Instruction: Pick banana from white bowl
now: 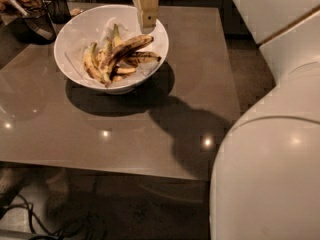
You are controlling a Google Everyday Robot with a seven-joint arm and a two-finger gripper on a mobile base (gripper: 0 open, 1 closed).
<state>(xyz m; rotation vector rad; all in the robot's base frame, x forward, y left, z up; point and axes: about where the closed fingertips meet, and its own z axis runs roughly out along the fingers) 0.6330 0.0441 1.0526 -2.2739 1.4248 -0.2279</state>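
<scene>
Nearest, the white arm (pixel 270 174) fills the lower right and blocks the table's near right corner. It appears to reach round from that side so that the bowl stays in plain sight.

The table (pixel 100 134) is grey and glossy. A dark shadow (pixel 195 134) lies on it between the arm and the bowl.

The bowl (pixel 75 36) stands upright on the far left part of the table. The banana (pixel 127 46) lies inside it, on top of the heap, running from lower left up toward the right rim. Shorter bananas (pixel 92 66), yellower, sit beneath and to its left. Judged the easiest to take, since nothing covers it.

The gripper (pixel 147 18) hangs over the bowl's far right rim, just above the banana's upper end and not touching it. This looks like a hover before descent. Whether it is open or closed cannot be told.

Farthest, a dark container (pixel 35 24) stands just left of the bowl, clear of the likely approach path.
</scene>
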